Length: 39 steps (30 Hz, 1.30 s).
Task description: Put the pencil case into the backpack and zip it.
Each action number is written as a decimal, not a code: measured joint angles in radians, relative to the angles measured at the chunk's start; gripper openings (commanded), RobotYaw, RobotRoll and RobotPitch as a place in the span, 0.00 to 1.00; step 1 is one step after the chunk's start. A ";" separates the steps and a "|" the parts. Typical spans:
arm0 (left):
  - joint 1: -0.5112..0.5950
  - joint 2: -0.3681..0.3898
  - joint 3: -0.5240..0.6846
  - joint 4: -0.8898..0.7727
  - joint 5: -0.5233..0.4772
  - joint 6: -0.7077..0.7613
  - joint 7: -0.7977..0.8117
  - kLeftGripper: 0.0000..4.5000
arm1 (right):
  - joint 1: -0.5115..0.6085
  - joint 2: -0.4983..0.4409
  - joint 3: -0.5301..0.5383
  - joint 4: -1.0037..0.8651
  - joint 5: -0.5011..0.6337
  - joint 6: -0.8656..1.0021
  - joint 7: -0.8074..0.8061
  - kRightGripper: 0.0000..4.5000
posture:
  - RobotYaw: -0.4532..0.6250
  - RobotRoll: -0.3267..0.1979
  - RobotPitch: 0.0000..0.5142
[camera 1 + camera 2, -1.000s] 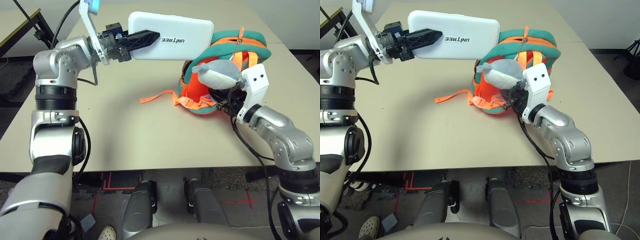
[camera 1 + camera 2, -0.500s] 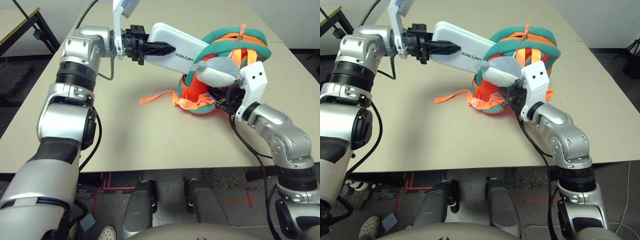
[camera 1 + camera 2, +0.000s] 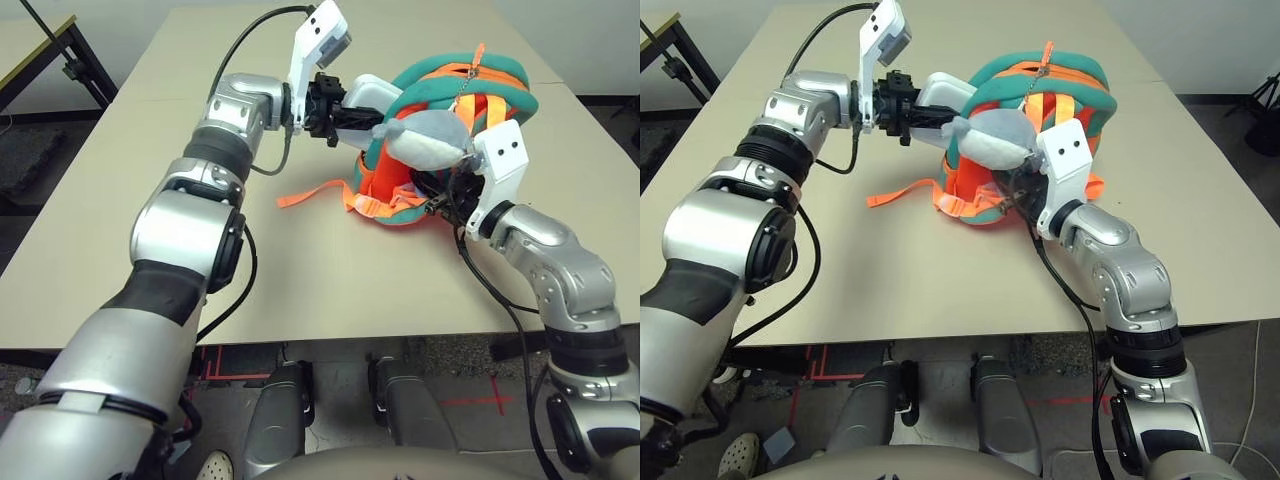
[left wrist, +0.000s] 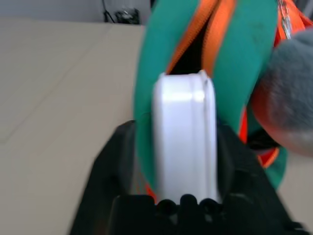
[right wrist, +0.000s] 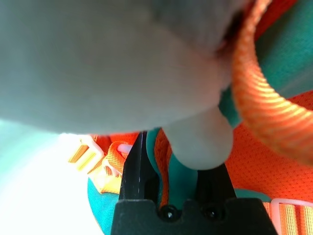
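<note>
Table (image 3: 320,275) underneath; backpack (image 3: 432,92) upright on it, zip open! Pencil case (image 4: 186,139), near end sticking out, far end hidden at backpack's opening. Left pincer (image 4: 175,128) spread, fingers either side of case. Right pincer (image 5: 178,159) pinching backpack's teal-and-orange edge! Plush toy (image 3: 425,142) right above it.
</note>
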 measured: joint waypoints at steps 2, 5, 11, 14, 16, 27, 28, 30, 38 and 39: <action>0.000 0.014 0.024 -0.003 -0.002 0.001 -0.003 1.00 | -0.001 0.000 0.001 0.001 0.000 0.000 0.001 0.10 | 0.31 0.62 0.28; 0.000 0.053 0.049 -0.035 -0.005 0.016 -0.017 1.00 | -0.002 0.000 0.001 0.003 0.000 0.000 0.004 0.10 | 0.31 0.62 0.28; 0.035 0.141 0.092 -0.158 -0.029 0.092 -0.035 1.00 | -0.008 0.001 0.004 0.020 0.000 -0.007 0.010 0.10 | 0.32 0.62 0.29; 0.094 0.159 0.100 -0.255 -0.047 0.155 -0.050 1.00 | -0.010 0.001 0.004 0.029 -0.001 -0.014 0.014 0.10 | 0.33 0.62 0.30; 0.147 0.162 0.099 -0.335 -0.057 0.205 -0.057 1.00 | -0.012 0.001 0.005 0.033 -0.001 -0.016 0.015 0.10 | 0.33 0.62 0.30; 0.309 0.177 0.091 -0.581 -0.107 0.377 -0.042 0.26 | -0.018 0.002 0.007 0.043 -0.014 -0.022 0.031 0.10 | 0.33 0.62 0.28; 0.311 0.177 0.091 -0.584 -0.109 0.380 -0.040 0.18 | -0.018 0.002 0.007 0.044 -0.014 -0.022 0.032 0.10 | 0.33 0.62 0.28; 0.313 0.177 0.090 -0.585 -0.110 0.382 -0.035 0.00 | -0.018 0.001 0.007 0.045 -0.016 -0.024 0.035 0.10 | 0.33 0.62 0.27; 0.312 0.150 0.066 -0.576 -0.110 0.378 -0.027 0.00 | -0.018 0.001 0.006 0.046 -0.021 -0.027 0.039 0.10 | 0.31 0.62 0.26; 0.312 0.144 0.063 -0.571 -0.110 0.376 -0.027 0.00 | -0.018 0.001 0.006 0.046 -0.021 -0.028 0.040 0.10 | 0.31 0.62 0.26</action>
